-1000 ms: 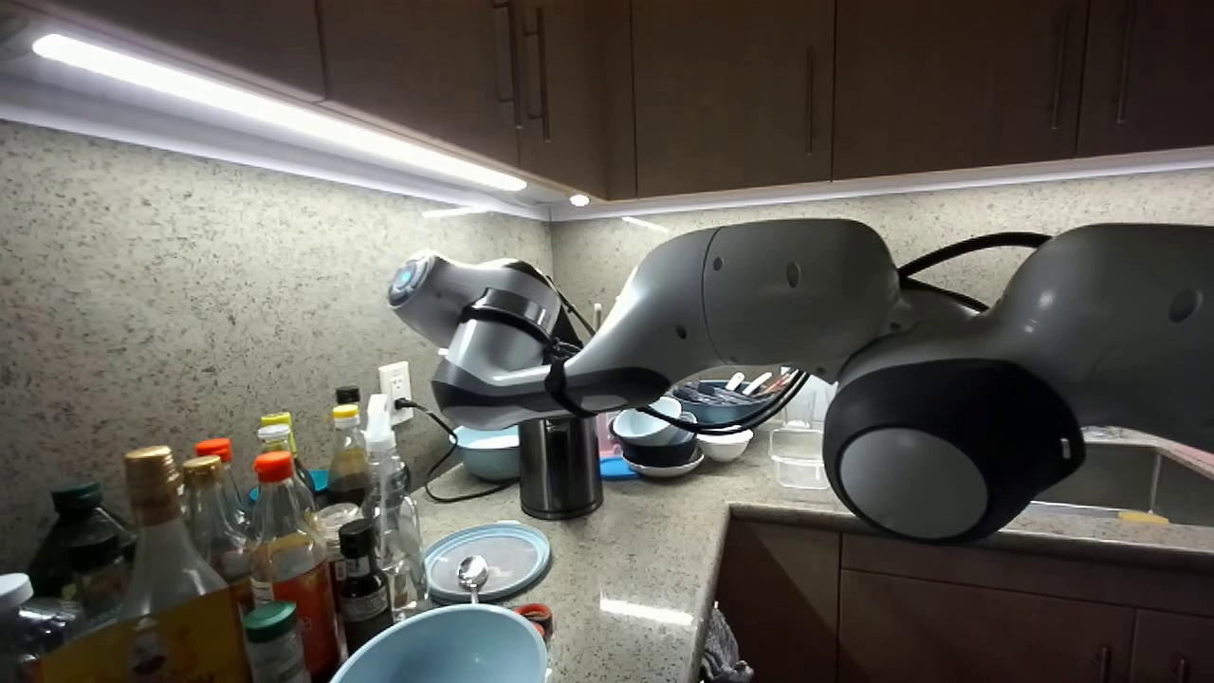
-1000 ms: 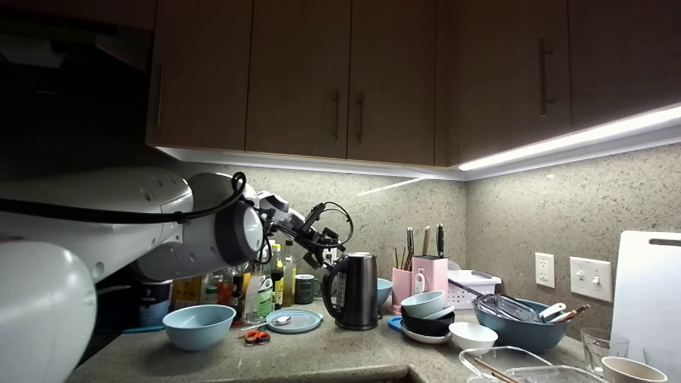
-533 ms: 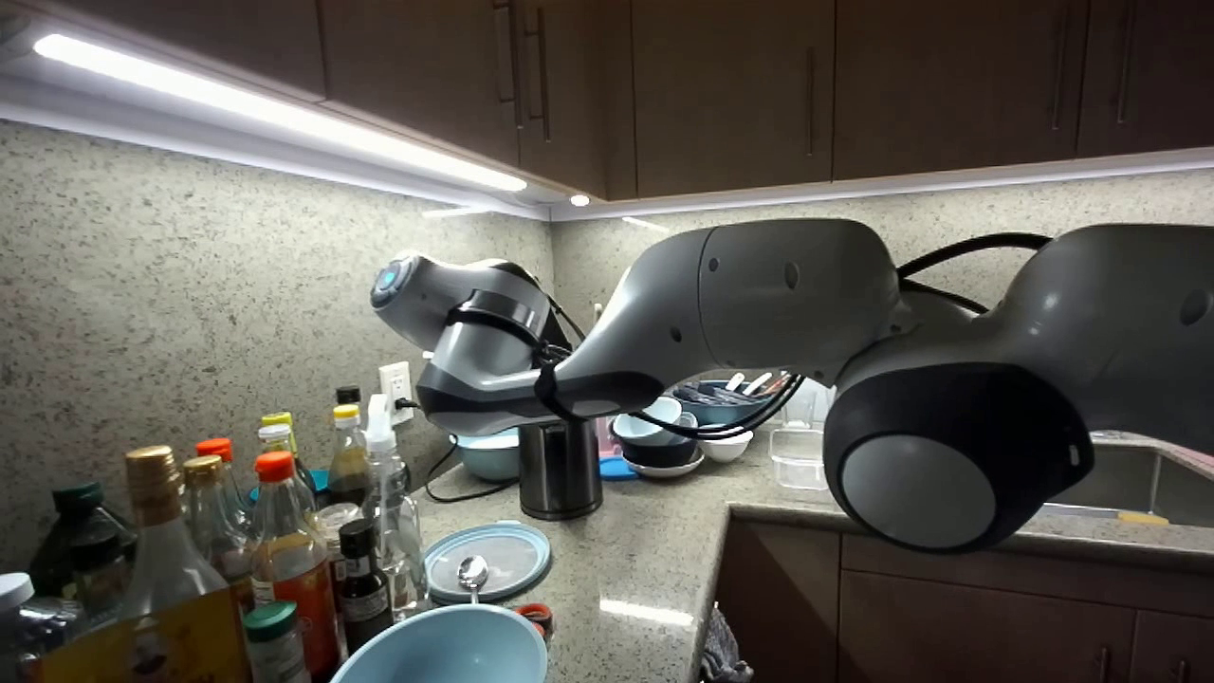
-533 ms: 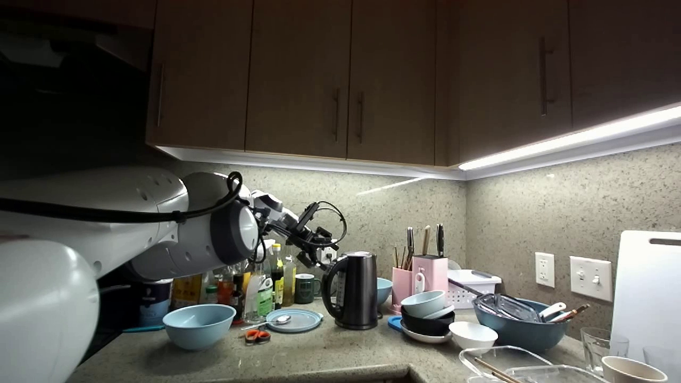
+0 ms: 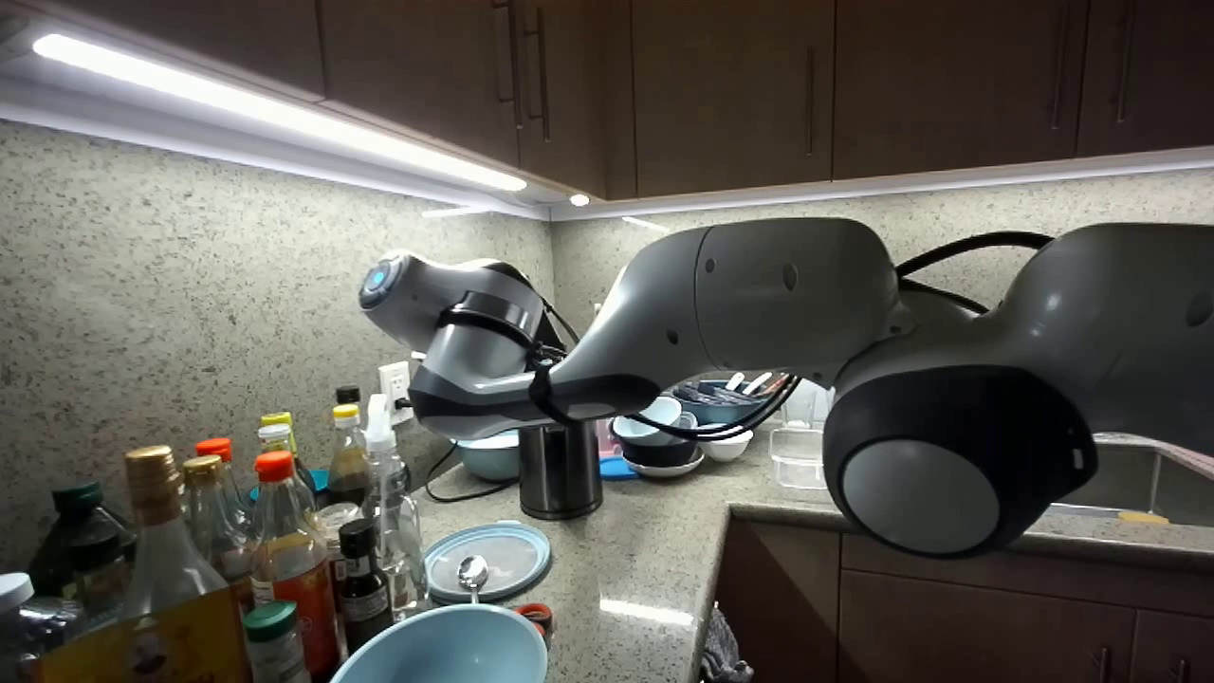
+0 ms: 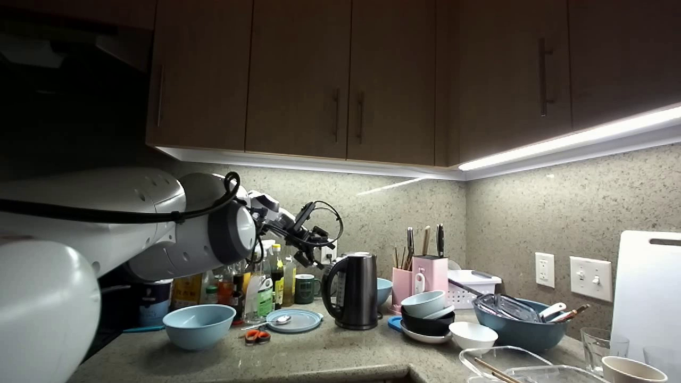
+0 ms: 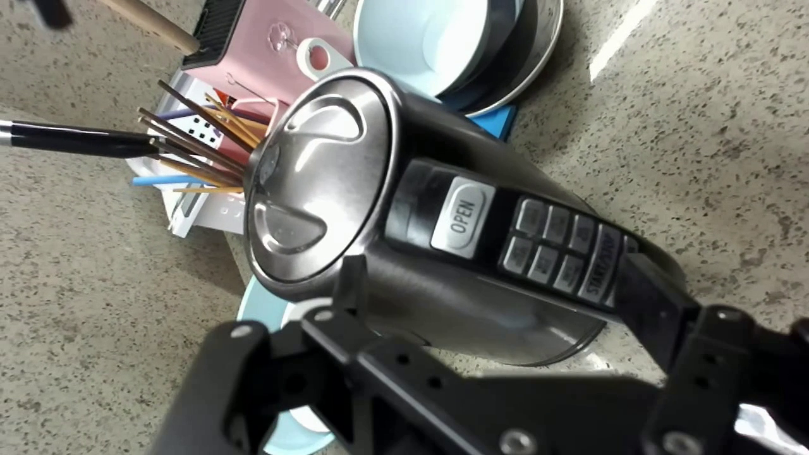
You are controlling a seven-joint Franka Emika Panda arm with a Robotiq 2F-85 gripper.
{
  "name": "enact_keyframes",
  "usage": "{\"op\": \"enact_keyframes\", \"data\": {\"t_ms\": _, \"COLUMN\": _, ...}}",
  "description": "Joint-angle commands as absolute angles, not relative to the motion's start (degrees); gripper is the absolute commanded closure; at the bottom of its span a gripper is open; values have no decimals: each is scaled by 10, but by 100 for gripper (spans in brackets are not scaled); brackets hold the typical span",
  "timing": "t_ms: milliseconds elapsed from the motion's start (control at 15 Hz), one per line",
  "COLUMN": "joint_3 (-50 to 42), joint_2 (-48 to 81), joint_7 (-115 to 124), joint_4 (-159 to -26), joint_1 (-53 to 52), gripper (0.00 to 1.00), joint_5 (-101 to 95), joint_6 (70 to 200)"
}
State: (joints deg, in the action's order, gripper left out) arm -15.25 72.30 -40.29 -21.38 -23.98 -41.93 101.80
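We look at a kitchen corner where a speckled stone countertop [image 6: 298, 355] meets a backsplash [image 6: 393, 207] of similarly flecked stone. Flat, wood-toned cabinets [image 6: 300, 80] with slim bar handles hang above, and a light strip [image 5: 285, 114] glows along their underside.

On the counter, near the corner, the kettle [image 6: 359, 292] stands upright, a glossy cylinder of dark metal with a black loop handle [image 6: 326, 287]. The gripper [image 7: 492, 272] hangs just beside that handle, its two fingers spread wide and holding nothing; whether a fingertip touches the kettle, we cannot tell. Near it we see a round, pale blue container lid [image 6: 303, 322] with a shiny metal spoon [image 6: 283, 320] resting on it, orange-handled scissors [image 6: 257, 336] and a smooth blue bowl [image 6: 199, 334].

The wrist view alone lets us read the button panel [image 7: 556, 253], with OPEN and START/STOP among its keys. The arm [image 5: 797, 294] hides the gripper and the kettle's upper part in an exterior view, which does show us a black cord [image 5: 474, 497], a wall outlet [image 5: 391, 382] and the sink [image 5: 1105, 484]. The pink knife block [image 6: 431, 279] appears clearly in an exterior view and the wrist view.
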Motion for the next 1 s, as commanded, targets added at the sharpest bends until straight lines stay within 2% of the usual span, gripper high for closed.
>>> {"op": "enact_keyframes", "data": {"t_ms": 0, "joint_3": -160, "joint_2": 721, "joint_7": -413, "joint_4": -222, "joint_1": -236, "gripper": 0, "joint_5": -425, "joint_6": 1032}}
{"op": "enact_keyframes", "data": {"t_ms": 933, "joint_3": -178, "joint_2": 727, "joint_7": -414, "joint_4": -221, "joint_1": -234, "gripper": 0, "joint_5": -435, "joint_6": 1050}}
